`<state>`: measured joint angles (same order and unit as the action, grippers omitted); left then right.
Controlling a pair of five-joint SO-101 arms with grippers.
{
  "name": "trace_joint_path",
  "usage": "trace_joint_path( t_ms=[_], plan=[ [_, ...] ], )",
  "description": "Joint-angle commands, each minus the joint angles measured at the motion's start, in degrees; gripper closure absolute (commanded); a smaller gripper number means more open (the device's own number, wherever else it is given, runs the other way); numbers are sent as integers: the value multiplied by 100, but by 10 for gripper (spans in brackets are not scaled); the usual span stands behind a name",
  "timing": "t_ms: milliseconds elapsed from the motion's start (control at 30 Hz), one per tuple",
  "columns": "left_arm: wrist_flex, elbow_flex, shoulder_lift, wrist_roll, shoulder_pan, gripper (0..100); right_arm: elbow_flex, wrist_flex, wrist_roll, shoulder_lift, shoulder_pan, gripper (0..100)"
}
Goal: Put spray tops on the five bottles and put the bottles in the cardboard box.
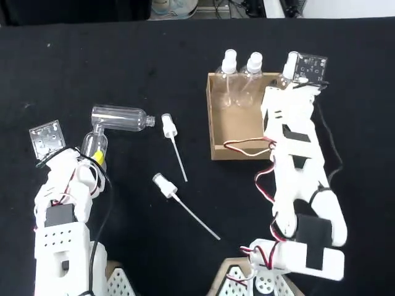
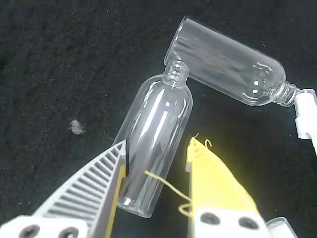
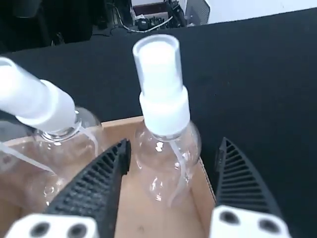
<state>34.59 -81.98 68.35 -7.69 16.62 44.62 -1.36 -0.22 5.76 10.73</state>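
Two clear uncapped bottles lie on the black table. One bottle (image 1: 120, 118) (image 2: 228, 67) lies crosswise. The other bottle (image 1: 94, 145) (image 2: 153, 144) lies between the fingers of my left gripper (image 1: 94, 154) (image 2: 157, 143), which is open with a gap on the yellow finger's (image 2: 213, 178) side. Two spray tops (image 1: 168, 126) (image 1: 163, 184) with long tubes lie loose mid-table. The cardboard box (image 1: 213, 123) (image 3: 143, 223) holds three capped bottles upright along its far wall. My right gripper (image 1: 285, 83) (image 3: 176, 144) stands open around the corner one (image 1: 291, 61) (image 3: 166, 148).
The other two capped bottles (image 1: 228, 77) (image 1: 252, 77) stand side by side in the box's far part; its near half is bare cardboard. Red and white wires (image 1: 247, 148) hang from the right arm over the box's near wall.
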Motion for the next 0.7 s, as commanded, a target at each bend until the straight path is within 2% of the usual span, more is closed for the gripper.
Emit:
trace_joint_path(
  t_ms=[0, 267, 467, 667],
  plan=[
    [-132, 22, 70, -44, 22, 809, -92, 633, -9, 426, -149, 761],
    [-132, 22, 70, -44, 22, 809, -101, 1635, -35, 1059, -220, 772],
    [-132, 22, 70, -44, 22, 809, -101, 2743, 9, 1622, -202, 946],
    [-123, 22, 70, -44, 40, 809, -189, 2892, 9, 1833, 229, 946]
  ],
)
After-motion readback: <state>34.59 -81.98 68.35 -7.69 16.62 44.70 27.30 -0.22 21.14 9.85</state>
